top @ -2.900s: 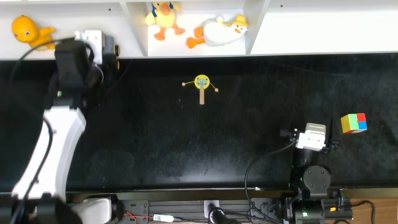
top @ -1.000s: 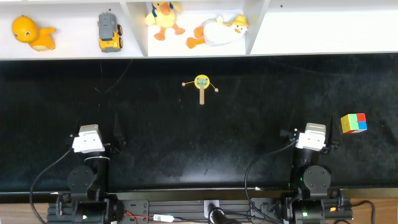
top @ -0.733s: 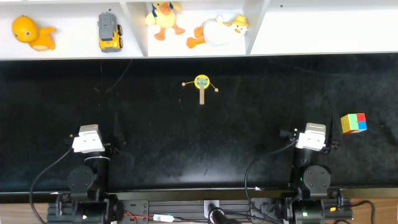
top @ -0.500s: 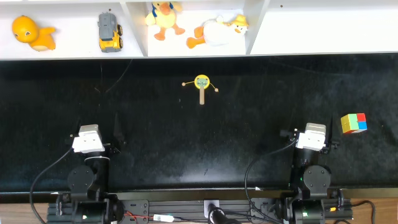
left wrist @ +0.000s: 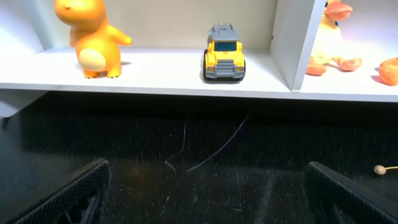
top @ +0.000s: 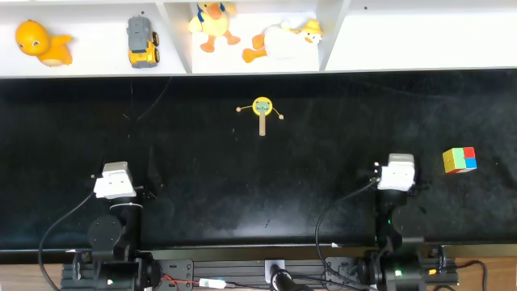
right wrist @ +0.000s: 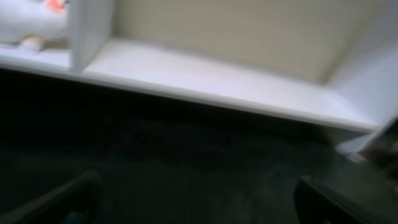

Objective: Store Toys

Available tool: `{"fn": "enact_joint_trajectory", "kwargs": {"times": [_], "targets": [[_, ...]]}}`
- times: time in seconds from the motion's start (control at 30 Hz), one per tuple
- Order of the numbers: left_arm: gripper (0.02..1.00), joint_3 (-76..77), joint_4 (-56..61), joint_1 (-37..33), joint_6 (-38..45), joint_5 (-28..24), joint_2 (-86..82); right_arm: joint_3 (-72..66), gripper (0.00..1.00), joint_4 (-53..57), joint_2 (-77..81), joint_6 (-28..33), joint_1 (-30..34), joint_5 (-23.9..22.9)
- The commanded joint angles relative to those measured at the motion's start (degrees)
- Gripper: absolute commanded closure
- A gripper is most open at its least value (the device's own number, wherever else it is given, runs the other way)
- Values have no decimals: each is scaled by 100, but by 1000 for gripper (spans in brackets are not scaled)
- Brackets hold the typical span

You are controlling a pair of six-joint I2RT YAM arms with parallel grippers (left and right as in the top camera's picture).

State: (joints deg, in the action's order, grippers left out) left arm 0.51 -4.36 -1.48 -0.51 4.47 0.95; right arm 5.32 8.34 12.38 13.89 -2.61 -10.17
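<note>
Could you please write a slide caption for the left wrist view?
Left gripper, open, faces a white shelf holding an orange toy figure and a yellow truck.

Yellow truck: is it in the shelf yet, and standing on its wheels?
In and upright. The yellow truck stands on its wheels on the floor of the left compartment, apart from the orange figure.

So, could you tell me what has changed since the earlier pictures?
The left gripper pulled back from the shelf to its base, leaving the yellow truck beside the orange toy. The right gripper has just shifted slightly toward the middle of the table. The rattle drum, colour cube, yellow plush duck and white plush bird stayed put.
</note>
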Motion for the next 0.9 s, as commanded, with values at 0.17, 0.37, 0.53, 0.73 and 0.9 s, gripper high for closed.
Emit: {"fn": "enact_joint_trajectory", "kwargs": {"times": [0.17,0.37,0.53,0.73,0.9], "targets": [[20,-4,-26,48,-85,-96,-79,2402,5,1344,2988,-2693,-581,791],[20,-4,-26,48,-85,-96,-79,4155,5,2879,4948,-3370,-1460,916],[20,-4,-26,48,-85,-96,-79,5200,3,3307,6516,-3762,-2131,927],[20,-4,-26,48,-85,-96,-79,6177,3,3322,8111,-4035,-2710,927],[20,-4,-26,48,-85,-96,-79,6859,3,3316,9110,-4135,-2983,931]]}}
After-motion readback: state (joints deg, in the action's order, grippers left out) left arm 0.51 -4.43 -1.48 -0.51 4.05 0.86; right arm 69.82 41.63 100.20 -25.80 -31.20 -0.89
